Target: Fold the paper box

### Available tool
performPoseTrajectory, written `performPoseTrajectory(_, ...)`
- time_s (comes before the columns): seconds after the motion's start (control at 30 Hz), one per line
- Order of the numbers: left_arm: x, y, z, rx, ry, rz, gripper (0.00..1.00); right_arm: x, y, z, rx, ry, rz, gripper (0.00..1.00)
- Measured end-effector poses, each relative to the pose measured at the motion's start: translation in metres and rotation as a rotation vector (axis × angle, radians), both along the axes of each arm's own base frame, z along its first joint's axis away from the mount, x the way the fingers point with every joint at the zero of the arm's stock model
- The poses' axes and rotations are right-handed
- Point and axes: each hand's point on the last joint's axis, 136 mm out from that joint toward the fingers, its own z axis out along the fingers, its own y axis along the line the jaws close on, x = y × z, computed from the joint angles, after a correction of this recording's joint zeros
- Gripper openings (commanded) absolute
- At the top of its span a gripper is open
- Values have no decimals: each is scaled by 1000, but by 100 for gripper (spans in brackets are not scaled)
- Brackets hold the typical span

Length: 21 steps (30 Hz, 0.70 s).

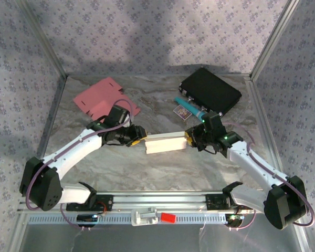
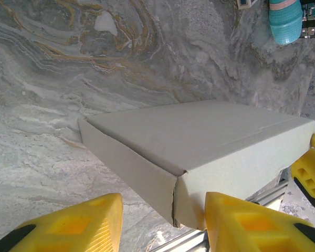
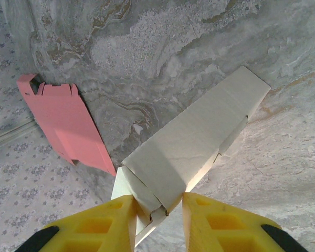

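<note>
1. The right end effector (image 3: 157,203) gripped one folded end of the paper box (image 3: 194,147) between its yellow jaws.
2. The left end effector (image 2: 164,210) stood released, its jaws astride the box's other corner.
3. A flat pink box blank (image 1: 102,98), a black case (image 1: 210,89) and a teal cylinder (image 1: 190,108) lay behind, apart from it.
4. The box, off-white and closed, was held above mid-worktop (image 1: 163,173).

The paper box (image 1: 166,143) lies between left pincer (image 1: 138,138) and right pincer (image 1: 190,138).
</note>
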Motion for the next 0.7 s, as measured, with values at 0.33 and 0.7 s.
performPoseTrajectory(0.33, -3, -1, -9, -8, 4, -10, 38, -1, -1, -3, -7, 10, 2, 29)
performPoseTrajectory(0.7, -6, -5, -11, -49, -46, -34, 29, -5, -3, -4, -28, 43, 5, 27)
